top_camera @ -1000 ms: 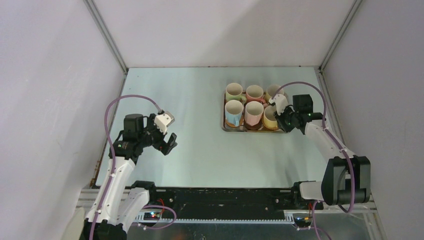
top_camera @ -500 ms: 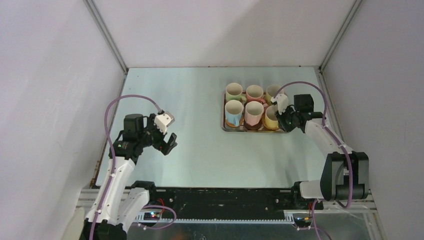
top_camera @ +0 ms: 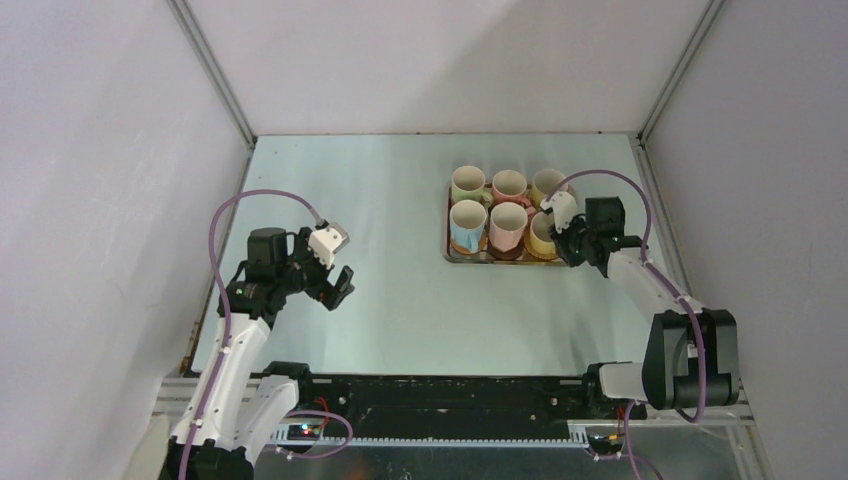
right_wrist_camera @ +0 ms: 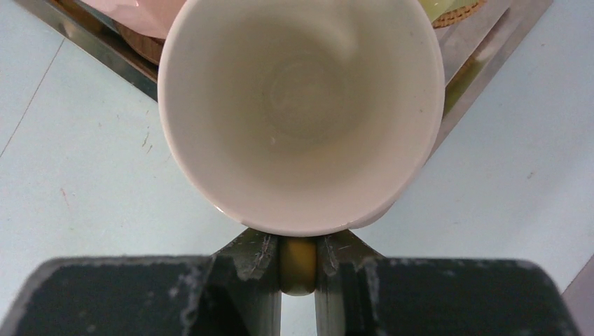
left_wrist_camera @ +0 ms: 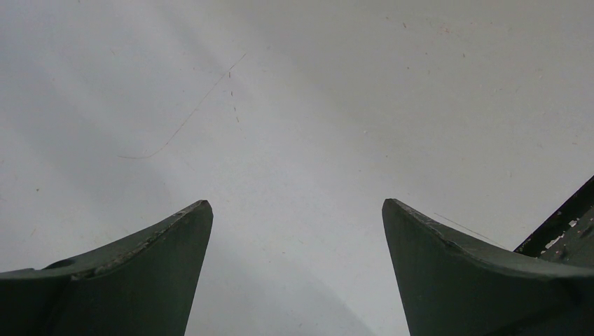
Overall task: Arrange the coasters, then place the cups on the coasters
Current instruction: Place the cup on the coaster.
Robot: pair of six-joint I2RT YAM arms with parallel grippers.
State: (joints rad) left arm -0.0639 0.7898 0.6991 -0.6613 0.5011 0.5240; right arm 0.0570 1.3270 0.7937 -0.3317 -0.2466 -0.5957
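Pale blue-green tabletop (top_camera: 400, 300), shut in by grey walls (top_camera: 450, 60) on three sides. Toward its far right, steel tray (top_camera: 449, 252) carrying six cups (top_camera: 509, 188) in two rows of three. Far row, left to right: green cup (top_camera: 467, 184), pink cup (top_camera: 511, 182), back yellow cup (top_camera: 545, 181). Near row: blue cup (top_camera: 467, 222), second pink cup (top_camera: 507, 224), front yellow cup (top_camera: 540, 234) at the right end. Coasters (top_camera: 470, 247) peeping out beneath the near row, orange-tan under the blue cup, dark brown under the second pink cup.

Right gripper (top_camera: 562, 228) at the tray's near right corner, closed down narrow on the handle (right_wrist_camera: 298, 260) of the front yellow cup, one finger flat against each side of it. From the right wrist, looks straight down into that cup's cream inside, tray corner showing beyond it. Cannot tell whether that cup stands on its coaster or hangs just off it.

Left gripper (top_camera: 337, 285) well apart, over on the left side, hovering above bare tabletop. Jaws spread wide, nothing between them, only scuffed pale surface below in the left wrist view.
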